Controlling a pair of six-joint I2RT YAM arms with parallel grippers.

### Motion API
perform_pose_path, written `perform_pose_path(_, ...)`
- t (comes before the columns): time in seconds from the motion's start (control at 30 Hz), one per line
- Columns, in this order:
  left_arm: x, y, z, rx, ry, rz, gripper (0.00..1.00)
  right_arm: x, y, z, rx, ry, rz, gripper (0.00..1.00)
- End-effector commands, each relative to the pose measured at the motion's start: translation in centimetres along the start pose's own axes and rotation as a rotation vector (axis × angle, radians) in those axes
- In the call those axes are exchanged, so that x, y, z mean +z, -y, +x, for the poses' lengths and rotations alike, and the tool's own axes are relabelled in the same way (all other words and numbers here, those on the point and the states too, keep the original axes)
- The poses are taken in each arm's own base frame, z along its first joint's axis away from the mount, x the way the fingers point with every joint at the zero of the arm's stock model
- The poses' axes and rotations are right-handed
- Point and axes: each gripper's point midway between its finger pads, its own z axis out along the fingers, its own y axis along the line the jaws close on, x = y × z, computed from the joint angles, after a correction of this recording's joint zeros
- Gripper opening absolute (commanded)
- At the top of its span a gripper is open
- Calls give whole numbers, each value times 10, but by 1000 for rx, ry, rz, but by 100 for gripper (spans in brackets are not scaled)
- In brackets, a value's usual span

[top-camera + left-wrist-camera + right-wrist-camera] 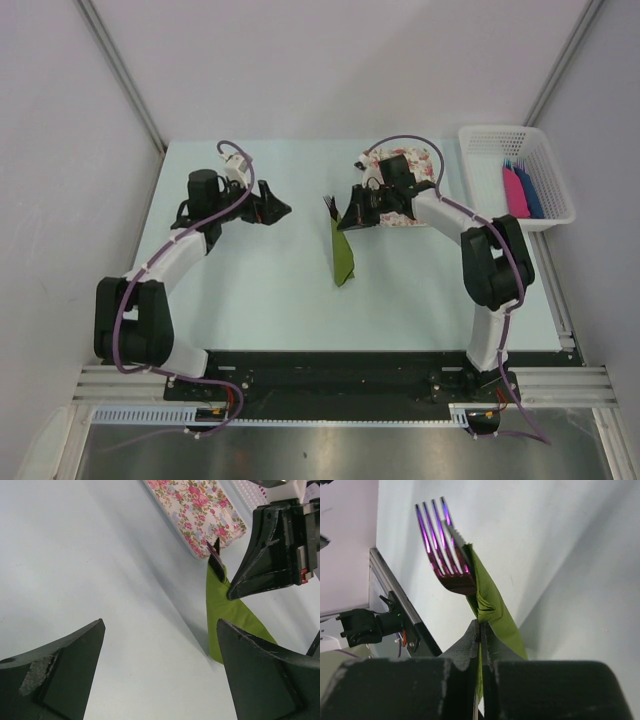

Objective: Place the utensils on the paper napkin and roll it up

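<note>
The olive-green paper napkin (343,255) is folded into a narrow strip around the dark purple utensils, whose tips (329,207) stick out at its far end. My right gripper (350,218) is shut on the napkin's far end and holds that end up, while the near end points down to the table. In the right wrist view the fork (442,550) juts out of the napkin (492,605) just beyond my shut right gripper (480,625). My left gripper (283,211) is open and empty to the left of the napkin (225,615), apart from it.
The pink-and-white floral mat (425,170) lies behind the right gripper. A white basket (470,170) at the back right holds a pink flat piece (515,190) and a blue one (530,192). The table's left edge runs beside the left arm.
</note>
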Motion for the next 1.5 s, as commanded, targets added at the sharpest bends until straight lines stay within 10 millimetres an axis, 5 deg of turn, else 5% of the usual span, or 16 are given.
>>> perform_pose_path(0.0, -17, 24, -40, 124, 103, 69, 100, -32, -70, -36, -201, 100, -125, 0)
perform_pose_path(0.17, -35, 28, -61, 142, 205, -3, 100, -56, -113, -48, -326, 140, -138, 0)
perform_pose_path(0.37, -88, 64, -97, 367, 369, -34, 100, -96, -166, -54, -500, 208, -154, 0)
perform_pose_path(0.47, -106, 83, -93, 486, 358, 3, 99, -110, -188, -51, -589, 234, -161, 0)
perform_pose_path(0.67, -127, 143, -49, 552, 226, 347, 100, -138, -226, -31, -758, 278, -166, 0)
perform_pose_path(0.9, -131, 186, -31, 515, 232, 567, 96, -160, -260, -5, -915, 332, -175, 0)
perform_pose_path(1.13, -127, 214, -35, 468, 279, 638, 94, -167, -283, 21, -1014, 349, -202, 0)
perform_pose_path(1.47, -126, 249, -37, 378, 308, 705, 88, -165, -297, 23, -1057, 393, -178, 0)
